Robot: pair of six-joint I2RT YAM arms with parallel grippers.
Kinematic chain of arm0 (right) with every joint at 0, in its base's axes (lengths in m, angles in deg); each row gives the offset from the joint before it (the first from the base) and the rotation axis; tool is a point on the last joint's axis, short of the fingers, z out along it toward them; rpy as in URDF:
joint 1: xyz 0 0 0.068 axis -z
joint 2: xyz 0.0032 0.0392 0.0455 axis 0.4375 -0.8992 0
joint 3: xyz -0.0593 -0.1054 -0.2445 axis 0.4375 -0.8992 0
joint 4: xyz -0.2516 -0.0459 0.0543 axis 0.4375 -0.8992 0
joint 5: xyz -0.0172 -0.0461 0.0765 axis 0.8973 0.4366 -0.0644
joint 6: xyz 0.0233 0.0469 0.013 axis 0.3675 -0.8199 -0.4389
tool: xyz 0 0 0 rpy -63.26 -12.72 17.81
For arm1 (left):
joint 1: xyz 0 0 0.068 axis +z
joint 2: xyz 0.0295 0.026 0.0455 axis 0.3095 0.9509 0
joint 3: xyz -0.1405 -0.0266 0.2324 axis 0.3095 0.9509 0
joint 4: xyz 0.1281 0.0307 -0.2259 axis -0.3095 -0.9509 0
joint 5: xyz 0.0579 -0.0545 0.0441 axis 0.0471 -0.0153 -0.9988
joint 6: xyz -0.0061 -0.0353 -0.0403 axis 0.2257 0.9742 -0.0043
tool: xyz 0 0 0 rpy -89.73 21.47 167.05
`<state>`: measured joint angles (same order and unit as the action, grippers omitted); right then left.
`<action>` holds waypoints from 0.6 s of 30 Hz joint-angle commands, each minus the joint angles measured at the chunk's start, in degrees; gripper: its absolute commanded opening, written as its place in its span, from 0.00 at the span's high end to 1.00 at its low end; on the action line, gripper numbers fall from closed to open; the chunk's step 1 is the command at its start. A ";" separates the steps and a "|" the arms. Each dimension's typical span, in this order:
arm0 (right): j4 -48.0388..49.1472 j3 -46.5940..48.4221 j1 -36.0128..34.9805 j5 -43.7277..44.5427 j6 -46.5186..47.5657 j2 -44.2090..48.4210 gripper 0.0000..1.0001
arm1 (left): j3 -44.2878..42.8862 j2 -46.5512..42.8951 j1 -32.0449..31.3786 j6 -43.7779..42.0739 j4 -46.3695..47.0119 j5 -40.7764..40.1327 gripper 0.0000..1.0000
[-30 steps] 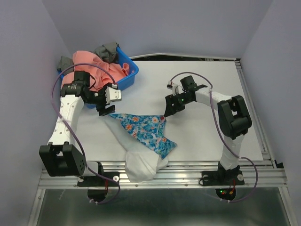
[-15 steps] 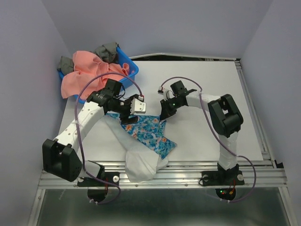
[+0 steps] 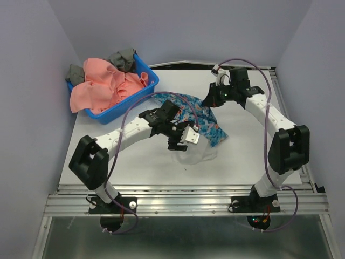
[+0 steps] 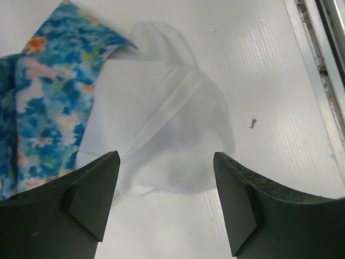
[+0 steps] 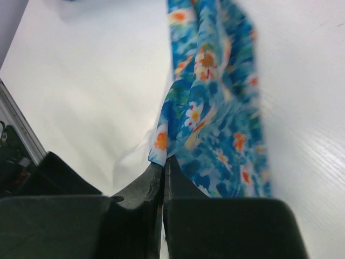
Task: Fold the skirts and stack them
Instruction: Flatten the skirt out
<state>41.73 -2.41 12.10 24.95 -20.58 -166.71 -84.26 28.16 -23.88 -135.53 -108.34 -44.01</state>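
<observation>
R gripper (image 5: 163,162) pinches blue skirt (image 5: 215,108) at its 12 o'clock edge; L gripper (image 4: 166,162) spread wide at 7 o'clock.

The right end effector (image 3: 207,101), open a second ago and low to the right of the blue basket (image 3: 150,86), has pinched shut on an edge of the blue floral skirt (image 3: 207,121) and lifted it, ending level with the basket and well to its right. The skirt has been dragged along – its white lining (image 3: 197,155), which drooped over the desk (image 3: 242,156) edge farthest from the basket, now lies wholly on the desk. The left end effector (image 3: 186,141) has swung from just beside the basket out over that lining
</observation>
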 commanded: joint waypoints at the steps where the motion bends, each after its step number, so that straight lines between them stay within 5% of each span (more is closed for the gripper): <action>1: -0.87 -5.03 -1.10 1.87 -0.44 2.34 0.99 | -4.52 4.56 -5.01 0.20 7.61 -3.98 0.18; 18: 1.15 -5.74 12.18 0.47 -10.55 -0.99 0.99 | -27.88 26.27 -12.93 4.50 20.45 -14.17 0.22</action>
<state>40.73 -8.62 21.98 27.66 -27.86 -165.90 -106.42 50.80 -34.59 -133.63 -91.56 -54.46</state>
